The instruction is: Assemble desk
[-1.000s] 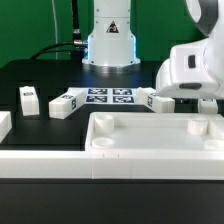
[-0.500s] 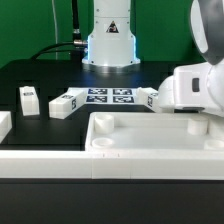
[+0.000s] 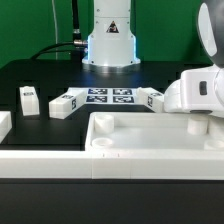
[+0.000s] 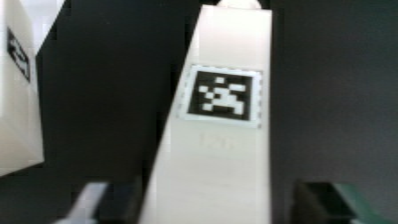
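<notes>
Wrist view: leg [image 4: 221,110] lies between spread fingers [image 4: 338,203] of gripper [image 4: 210,205].

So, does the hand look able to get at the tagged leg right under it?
Probably yes: in the wrist view the leg lies between the open fingers of the hand, with nothing over it.

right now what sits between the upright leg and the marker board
Another leg, lying on the black table, sits between the upright leg and the marker board, as the exterior view shows.
</notes>
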Controlling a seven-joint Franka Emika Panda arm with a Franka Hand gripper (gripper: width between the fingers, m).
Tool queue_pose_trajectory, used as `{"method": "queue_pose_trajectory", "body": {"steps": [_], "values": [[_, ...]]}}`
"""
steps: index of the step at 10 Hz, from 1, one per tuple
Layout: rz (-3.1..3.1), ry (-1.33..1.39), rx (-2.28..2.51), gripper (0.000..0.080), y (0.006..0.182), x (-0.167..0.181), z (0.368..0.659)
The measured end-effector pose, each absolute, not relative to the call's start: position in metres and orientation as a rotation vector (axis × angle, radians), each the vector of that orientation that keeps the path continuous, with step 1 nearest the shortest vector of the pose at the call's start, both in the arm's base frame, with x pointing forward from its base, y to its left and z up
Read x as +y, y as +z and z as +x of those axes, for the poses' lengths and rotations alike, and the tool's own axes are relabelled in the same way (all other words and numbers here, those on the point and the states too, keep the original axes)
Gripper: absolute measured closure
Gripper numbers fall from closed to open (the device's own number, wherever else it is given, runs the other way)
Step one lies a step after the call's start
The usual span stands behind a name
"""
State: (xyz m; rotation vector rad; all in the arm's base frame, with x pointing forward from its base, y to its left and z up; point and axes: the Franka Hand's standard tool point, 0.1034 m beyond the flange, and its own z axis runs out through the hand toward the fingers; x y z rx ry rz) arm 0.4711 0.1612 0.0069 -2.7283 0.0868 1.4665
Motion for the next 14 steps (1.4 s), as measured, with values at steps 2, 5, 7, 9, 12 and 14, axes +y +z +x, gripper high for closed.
{"method": "queue_pose_trajectory", "body": {"steps": [2,5,7,9,12,14], "values": [[-2.729,1.466,0.086,0.0511,0.007,0.161,0.471],[-2.734,1.451,0.087,0.0511,0.011,0.160,0.475],[-2.711,1.447,0.038,0.0511,0.037,0.145,0.484],[-2.691,1.431,-0.006,0.0511,0.070,0.132,0.498],[-2.684,1.395,-0.048,0.0510,0.075,0.126,0.506],[-2.703,1.349,-0.046,0.0509,0.073,0.127,0.511]]}}
